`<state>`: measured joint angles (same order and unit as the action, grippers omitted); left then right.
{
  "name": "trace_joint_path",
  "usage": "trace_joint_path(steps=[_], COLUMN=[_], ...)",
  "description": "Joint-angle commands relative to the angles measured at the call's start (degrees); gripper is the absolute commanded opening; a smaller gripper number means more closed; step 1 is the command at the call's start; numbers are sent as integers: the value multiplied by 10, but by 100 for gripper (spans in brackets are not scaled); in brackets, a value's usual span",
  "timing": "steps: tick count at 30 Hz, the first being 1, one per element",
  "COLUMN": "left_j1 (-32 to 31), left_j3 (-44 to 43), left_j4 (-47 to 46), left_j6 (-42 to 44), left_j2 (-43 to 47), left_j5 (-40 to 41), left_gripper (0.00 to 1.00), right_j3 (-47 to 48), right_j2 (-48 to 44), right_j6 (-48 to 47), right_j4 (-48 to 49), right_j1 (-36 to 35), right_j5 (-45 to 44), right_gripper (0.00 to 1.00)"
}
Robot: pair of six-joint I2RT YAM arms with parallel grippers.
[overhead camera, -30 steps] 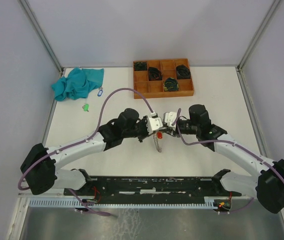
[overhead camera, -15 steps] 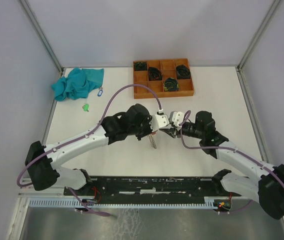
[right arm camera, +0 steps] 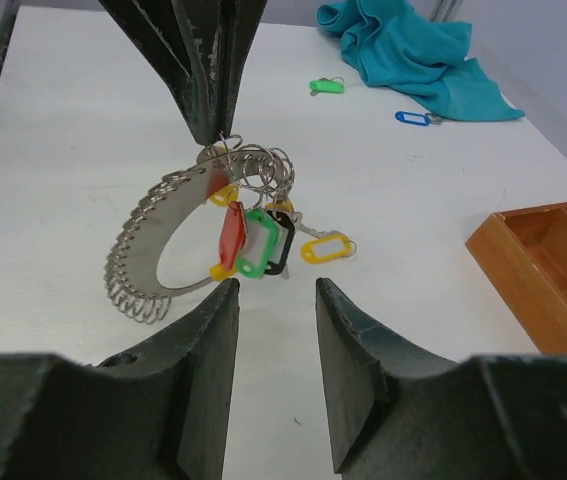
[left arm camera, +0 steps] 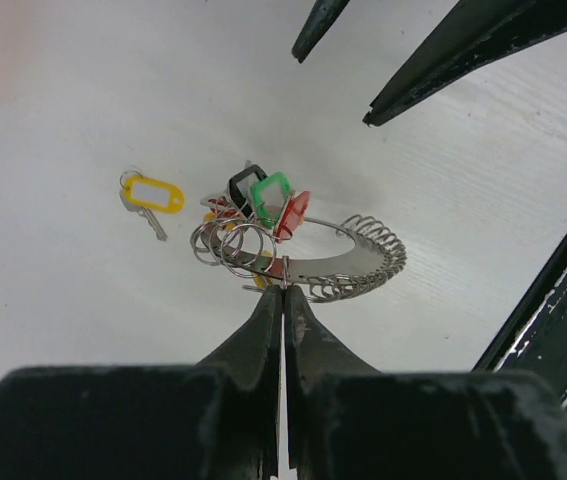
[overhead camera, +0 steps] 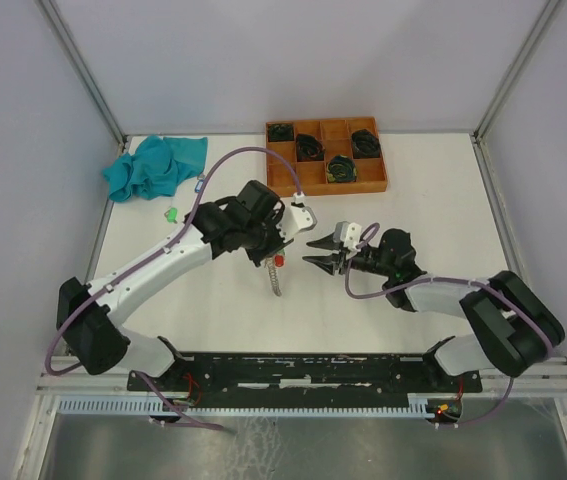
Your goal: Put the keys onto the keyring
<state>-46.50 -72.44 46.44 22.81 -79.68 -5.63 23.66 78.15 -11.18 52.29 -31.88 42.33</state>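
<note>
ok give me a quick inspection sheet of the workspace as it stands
surface: white table, no spills seen
job's things: keyring held by its rim, carrying red, green and black tags; yellow-tagged key loose on the table; green-tagged key and blue-tagged key loose near the cloth
clutter: teal cloth; orange tray holding black coiled bundles
grippers: left gripper shut on the keyring; right gripper open, holding nothing, facing the ring
cables: purple cable arching over the left arm, another looped at the right wrist
surroundings: grey walls, metal frame posts
</note>
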Motion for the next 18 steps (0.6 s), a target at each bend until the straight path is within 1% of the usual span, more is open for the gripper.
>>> trace_joint_path(steps=[1, 3, 7, 12, 18], left_j1=[20, 20, 20, 20, 20], left_j3=[-67, -88, -106, -118, -119], left_j4=[41, 62, 79, 91, 85], left_j6=[15, 16, 21, 27, 36], left_j2=[-25, -40, -48, -54, -54], left_j5=[-73, -71, -67, -52, -72], left_gripper=[3, 3, 3, 3, 3], right_j3=[5, 7, 32, 44, 66], right_j2=[70, 111, 140, 145, 153], right_j6=[104, 144, 155, 158, 169], right_j4=[219, 297, 304, 304, 304], right_j1=[-5, -5, -21, -29, -41], right_j5=[35, 38, 43, 44, 57], right_gripper=[43, 43, 42, 42, 42])
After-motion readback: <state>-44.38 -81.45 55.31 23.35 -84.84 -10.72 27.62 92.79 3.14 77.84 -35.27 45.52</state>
